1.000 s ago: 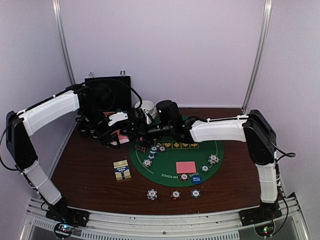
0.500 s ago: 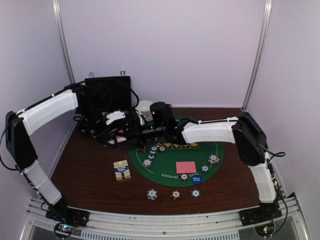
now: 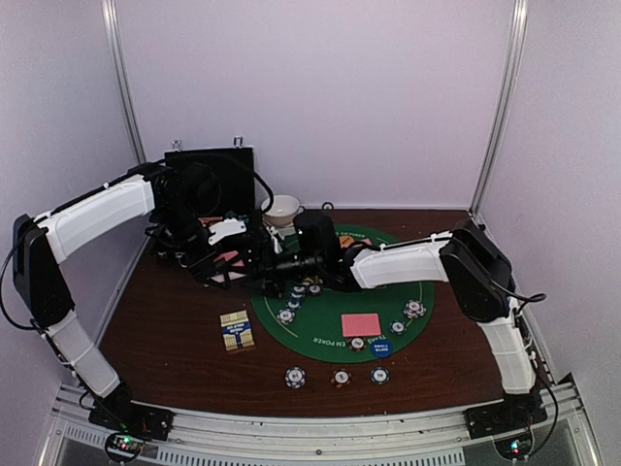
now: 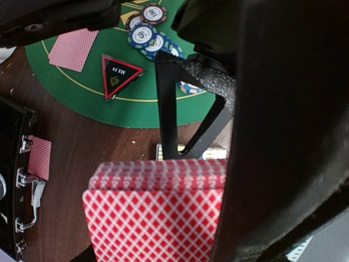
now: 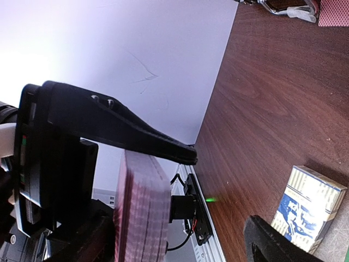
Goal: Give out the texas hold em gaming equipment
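Observation:
My left gripper [image 3: 229, 256] is shut on a deck of pink-backed cards [image 4: 155, 215], held on edge above the table's left side. My right gripper [image 5: 177, 243] is open. The deck [image 5: 140, 210] stands between its fingers, close to the left one and well apart from the right one [image 5: 272, 243]. One padded right finger [image 4: 170, 103] shows past the deck in the left wrist view. On the green mat [image 3: 335, 335] lie a single card [image 3: 361, 324], striped chips [image 3: 290, 303], a red-triangle token [image 4: 117, 75] and a blue disc [image 3: 380, 348].
A blue and yellow card box [image 3: 237, 330] lies left of the mat. Three chips [image 3: 340, 377] sit in a row near the front edge. An open black case [image 3: 209, 180] and a white bowl [image 3: 281, 209] stand at the back. One card [image 4: 39, 157] lies by the case.
My right arm has reached further left, bringing its open fingers around the deck. The left arm has held the deck in place.

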